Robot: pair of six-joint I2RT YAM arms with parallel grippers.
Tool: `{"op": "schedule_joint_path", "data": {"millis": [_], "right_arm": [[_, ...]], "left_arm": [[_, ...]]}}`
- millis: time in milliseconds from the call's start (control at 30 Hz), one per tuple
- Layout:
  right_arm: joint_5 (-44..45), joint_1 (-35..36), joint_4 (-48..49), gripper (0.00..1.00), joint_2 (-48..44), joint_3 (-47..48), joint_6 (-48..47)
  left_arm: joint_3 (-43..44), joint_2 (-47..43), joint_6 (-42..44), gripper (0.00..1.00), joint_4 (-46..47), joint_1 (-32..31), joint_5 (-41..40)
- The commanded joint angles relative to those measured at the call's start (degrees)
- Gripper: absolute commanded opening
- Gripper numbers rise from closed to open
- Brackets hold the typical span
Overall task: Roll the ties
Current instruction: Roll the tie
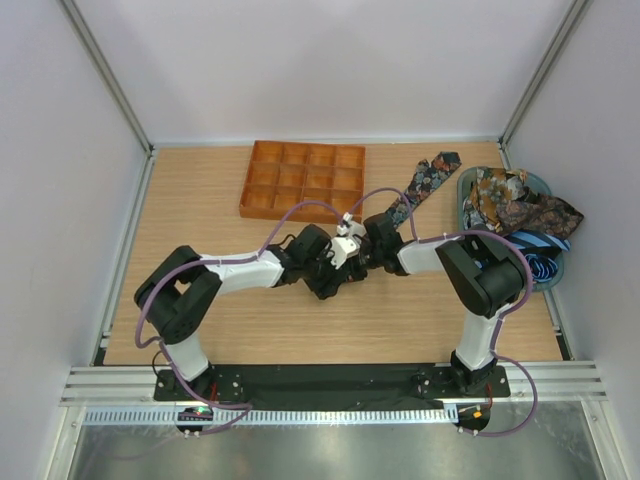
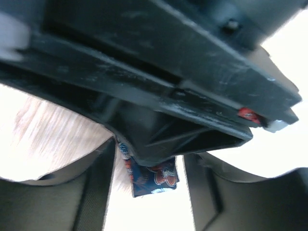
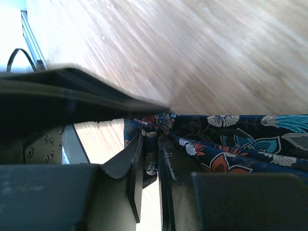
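Top external view: you see the left arm (image 1: 240,270) and the right arm (image 1: 440,255) reaching inward, so that their wrists meet over the middle of the wooden table (image 1: 200,190). From that meeting point the tie (image 1: 420,185), dark with a floral pattern, runs up and to the right across the table. Its broad pointed end lies flat near the far edge, just beside the teal basket (image 1: 462,190). The basket stands at the right edge and holds a heap of ties (image 1: 515,200), with a blue striped one on the near side. The orange gridded tray (image 1: 303,180) sits at the far side of the table, well apart from the basket.

Right wrist view: check the right gripper (image 3: 150,147). Its fingers (image 3: 134,173) stand almost together and pinch a bunched fold of the tie between them. From the pinch the fabric leads off to the right, above the wood.

Left wrist view: check the left gripper (image 2: 149,183). Its fingers (image 2: 96,192) are spread apart and grasp nothing. A short dark end of the tie, printed with red flowers, hangs in the gap without touching either finger. The black body of the other wrist fills the upper part of this view, close above the spread fingers
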Motion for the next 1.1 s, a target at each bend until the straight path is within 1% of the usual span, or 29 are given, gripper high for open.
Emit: {"op": "schedule_joint_path", "data": {"millis": [0, 233, 333, 367, 433, 467, 533, 633, 733, 833, 1067], "right_arm": [[1.77, -0.11, -0.65, 0.16, 0.88, 1.00, -1.79], [1.68, -0.11, -0.64, 0.18, 1.14, 1.09, -1.61], [1.76, -0.20, -0.64, 0.22, 0.97, 1.00, -1.35], [1.94, -0.29, -0.73, 0.27, 0.97, 1.00, -1.35], [2.38, -0.20, -0.73, 0.31, 0.79, 0.92, -1.17], [2.55, -0.29, -0.82, 0.34, 0.70, 0.92, -1.09], [2.56, -0.46, -0.65, 0.36, 0.62, 1.09, -0.74], [2.47, -0.55, 0.14, 0.41, -0.17, 1.00, 1.19], [2.55, -0.55, 0.67, 0.42, -2.01, 0.83, 2.95], [3.69, -0.46, -0.90, 0.45, -4.39, 1.27, 3.05], [9.31, -2.13, -1.79, 0.48, -10.45, 0.31, 6.03]], "left_arm": [[1.42, 1.26, 0.40, 0.56, -1.82, -0.43, -0.51], [0.37, 2.76, 0.14, 0.39, -2.97, -0.43, -0.25], [0.19, 2.76, -0.21, 0.35, -3.41, -0.52, -0.25], [0.01, 2.67, -0.47, 0.34, -3.32, -0.43, -0.34], [-0.25, 2.58, -0.56, 0.31, -3.58, -0.43, -0.43], [-0.34, 2.41, -0.74, 0.30, -3.67, -0.52, -0.51], [-0.43, 2.41, -0.83, 0.29, -3.67, -0.43, -0.43], [-0.16, 2.76, -0.91, 0.27, -4.02, -0.52, -0.51], [0.10, 3.28, -1.09, 0.25, -4.46, -0.52, -0.43], [0.54, 3.64, -1.09, 0.24, -4.99, -0.52, -0.60], [0.80, 3.99, -1.27, 0.23, -5.87, -0.52, -1.22]]}}
